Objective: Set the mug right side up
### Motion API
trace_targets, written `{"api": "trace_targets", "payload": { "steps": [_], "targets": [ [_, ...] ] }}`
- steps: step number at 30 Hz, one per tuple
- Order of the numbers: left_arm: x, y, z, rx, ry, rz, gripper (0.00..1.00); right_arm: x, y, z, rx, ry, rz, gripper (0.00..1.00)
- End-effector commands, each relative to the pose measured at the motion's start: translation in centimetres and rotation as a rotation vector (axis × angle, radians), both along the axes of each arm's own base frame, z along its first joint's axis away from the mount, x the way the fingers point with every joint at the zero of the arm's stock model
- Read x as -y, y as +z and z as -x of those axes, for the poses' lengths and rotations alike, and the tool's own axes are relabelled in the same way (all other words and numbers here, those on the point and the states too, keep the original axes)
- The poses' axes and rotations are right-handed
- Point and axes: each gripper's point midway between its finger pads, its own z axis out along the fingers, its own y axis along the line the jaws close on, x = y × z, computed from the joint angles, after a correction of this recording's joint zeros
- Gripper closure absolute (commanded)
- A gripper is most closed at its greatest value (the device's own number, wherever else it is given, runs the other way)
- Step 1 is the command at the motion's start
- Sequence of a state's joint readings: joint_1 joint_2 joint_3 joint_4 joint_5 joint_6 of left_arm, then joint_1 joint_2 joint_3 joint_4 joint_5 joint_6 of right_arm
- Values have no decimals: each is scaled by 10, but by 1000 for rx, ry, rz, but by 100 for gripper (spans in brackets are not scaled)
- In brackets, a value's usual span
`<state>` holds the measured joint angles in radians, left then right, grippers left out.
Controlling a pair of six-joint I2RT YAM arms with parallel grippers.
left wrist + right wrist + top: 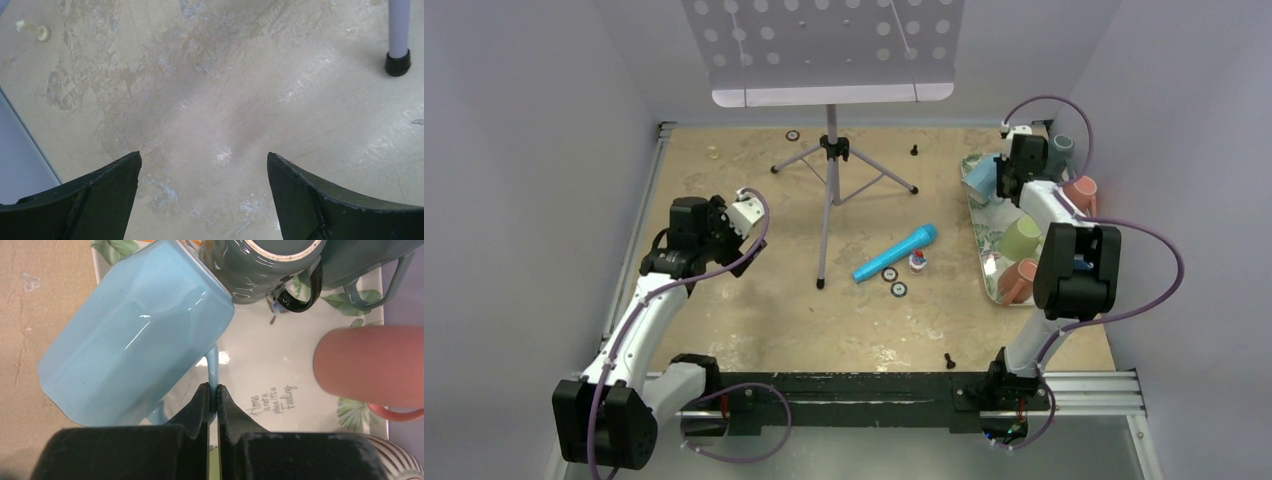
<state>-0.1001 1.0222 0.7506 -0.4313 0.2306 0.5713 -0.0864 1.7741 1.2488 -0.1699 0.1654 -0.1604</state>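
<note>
Task status: in progress, grasp made, mug not yet upright. The right gripper (212,390) has its jaws closed together on the thin handle of the light blue mug (135,330), with only the handle strip between the fingertips. The mug is over the far end of the tray (280,385), which lies along the right edge of the table toward the far right corner. In the right wrist view the mug body is tilted, its long axis running diagonally, neither standing on its base nor inverted flat. Whether any part of it touches the tray cannot be determined, nor which end is the mouth. A grey mug (265,260) sits just beside it on the far side and a pink mug (370,365) stands apart toward the right edge. The judgement is that both limit the room for rotation. The left gripper (202,160) hangs over bare table near the left edge with its jaws wide apart and nothing between them, taking no part in the task. Remaining work, as judged: complete the rotation until the mouth faces up, set the base flat on the tray or table, then release the handle.
</note>
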Motion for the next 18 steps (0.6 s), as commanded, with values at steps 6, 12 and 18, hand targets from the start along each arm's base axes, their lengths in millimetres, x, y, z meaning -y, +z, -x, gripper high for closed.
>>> {"api": "trace_targets", "payload": {
  "steps": [6,12,18],
  "targets": [
    [10,24,8,10,-69,24,1,1,-9,-21,-24,-43,-80,100],
    [10,23,9,7,-69,24,0,9,-34,-20,-98,-64,-139,100],
    [8,23,7,13,-63,19,0,9,-56,-21,-162,-66,-155,100]
  ]
}}
